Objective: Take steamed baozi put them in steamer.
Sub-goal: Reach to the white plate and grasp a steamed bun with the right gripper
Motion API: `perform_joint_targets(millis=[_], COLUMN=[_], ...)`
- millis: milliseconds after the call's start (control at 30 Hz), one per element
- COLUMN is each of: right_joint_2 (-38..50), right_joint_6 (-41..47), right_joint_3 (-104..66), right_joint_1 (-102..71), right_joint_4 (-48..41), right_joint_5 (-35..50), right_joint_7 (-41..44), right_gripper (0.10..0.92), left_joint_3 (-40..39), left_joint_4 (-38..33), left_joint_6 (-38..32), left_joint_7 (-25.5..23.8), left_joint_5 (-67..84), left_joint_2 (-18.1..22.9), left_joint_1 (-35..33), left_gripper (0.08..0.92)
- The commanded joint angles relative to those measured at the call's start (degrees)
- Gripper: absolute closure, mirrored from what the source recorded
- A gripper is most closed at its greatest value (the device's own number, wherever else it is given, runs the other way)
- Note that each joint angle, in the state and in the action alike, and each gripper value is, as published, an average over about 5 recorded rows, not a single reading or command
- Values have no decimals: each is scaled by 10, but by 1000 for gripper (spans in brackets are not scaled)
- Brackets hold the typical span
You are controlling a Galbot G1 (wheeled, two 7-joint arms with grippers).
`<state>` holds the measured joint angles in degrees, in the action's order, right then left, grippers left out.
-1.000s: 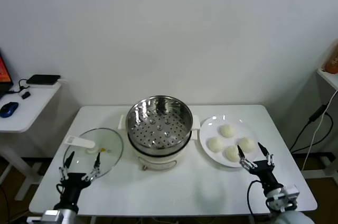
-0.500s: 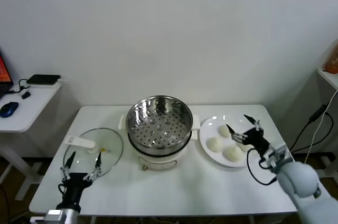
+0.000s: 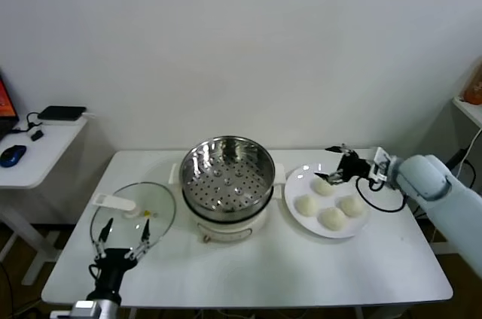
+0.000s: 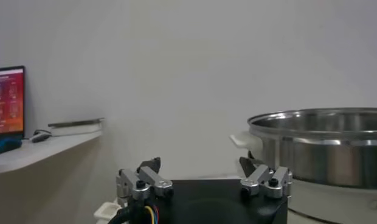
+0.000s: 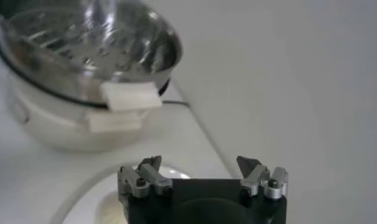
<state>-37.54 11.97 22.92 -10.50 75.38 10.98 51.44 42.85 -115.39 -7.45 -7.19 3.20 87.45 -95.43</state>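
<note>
On the white table point(image 3: 248, 274), centre, sits the steamer point(image 3: 227, 176): shiny perforated basket on a white cooker base, basket bare, no bun inside. Just right of it, a white plate point(image 3: 292, 183) carries all four steamed baozi point(image 3: 332, 217), off-white and round; two nearer the steamer, two toward the right edge, far one partly masked by the arm. Right gripper point(image 3: 337, 166) hangs over the far side of the plate, above the far bun point(image 3: 324, 186), claw spread wide with nothing between the fingers; the right wrist view confirms the wide stance, with the steamer's side handle point(image 5: 131, 96) beyond. No fingertip touches that bun yet; the claw is well above it. Left gripper point(image 3: 126, 233) is parked at the near left edge of the table, claw also wide and empty, just near of the glass lid point(image 3: 132, 214) lying flat on the table left of the steamer. A side desk point(image 3: 30, 155) with a mouse stands at far left, apart from the work. Progress, as judged: none of the transfer is done. Lid is off, steamer ready, first pick only being lined up. Left to do: grasp, carry left, drop in the basket, four times over.
</note>
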Motion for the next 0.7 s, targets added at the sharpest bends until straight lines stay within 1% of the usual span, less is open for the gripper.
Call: perform_joint_targets(millis=[33,167,400,700], right_joint_2=[-55,-103,-157,-216], right_joint_6=[-72,-99,-115,-140], right_joint_3=[306,354,383,338], right_joint_1=[276,300,297,250], right_joint_4=[-200,-263,-336,-420], right_joint_5=[-58,-68,-84,-126], right_joint_7=[160,178,187,157], right_gripper=[203,203,203,203], left_joint_3=[1,5,7,17], left_joint_4=[0,0,1,4], left_joint_6=[1,3,11,12], left_joint_7=[3,2,1,2], left_joint_5=[1,2,3,14], left_joint_2=[-1,-4,-6,-12], left_joint_1=[-2,-2,5,6], left_gripper=[177,177,177,177])
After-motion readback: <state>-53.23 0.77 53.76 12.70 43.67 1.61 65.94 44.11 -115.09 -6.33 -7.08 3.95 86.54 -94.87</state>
